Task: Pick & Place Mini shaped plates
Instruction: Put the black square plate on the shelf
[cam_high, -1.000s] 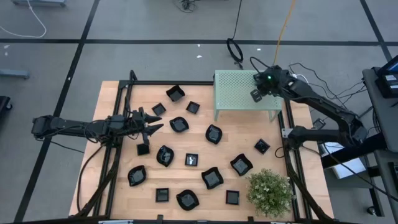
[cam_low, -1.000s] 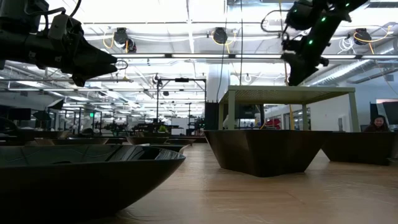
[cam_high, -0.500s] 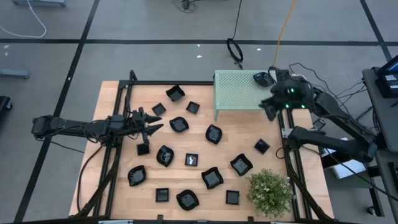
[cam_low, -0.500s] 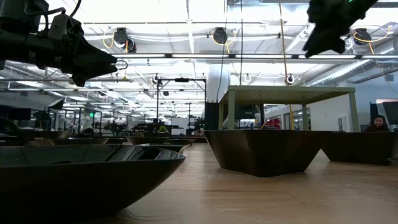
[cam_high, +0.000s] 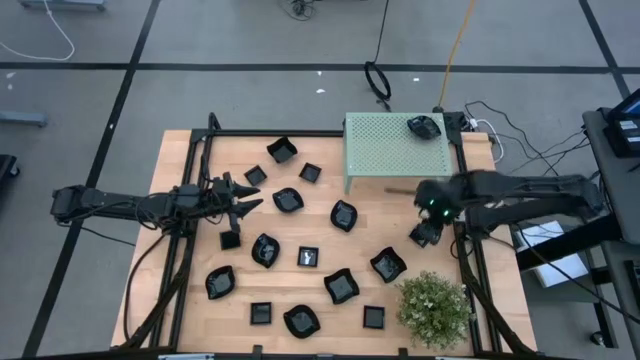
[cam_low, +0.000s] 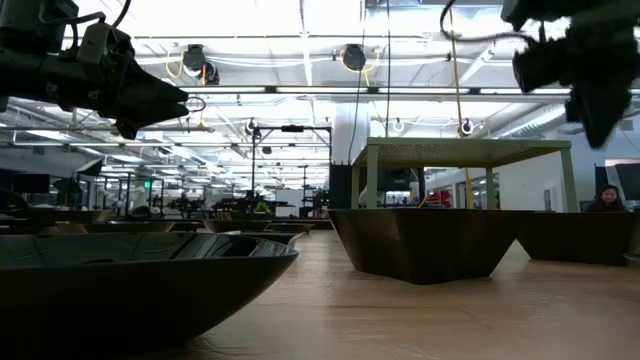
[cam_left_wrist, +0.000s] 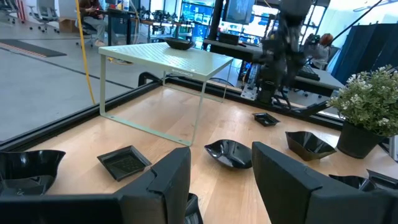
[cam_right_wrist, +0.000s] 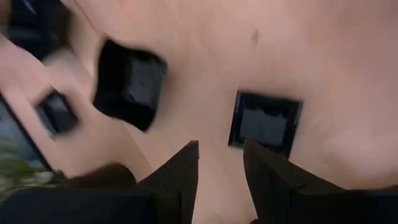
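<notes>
While right gripper (cam_high: 430, 222) hangs empty, fingers narrowly parted, over small square plate (cam_high: 421, 236); likely light, stiff, slippery; pinch rim; left gripper (cam_high: 243, 203) waits, parted.

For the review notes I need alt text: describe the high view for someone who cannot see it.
From above, the right gripper, open and empty, hangs over a small square plate near the wooden table's right edge. One black plate sits on the pale green stand; others dot the table, and the left gripper waits, open, at left.
</notes>
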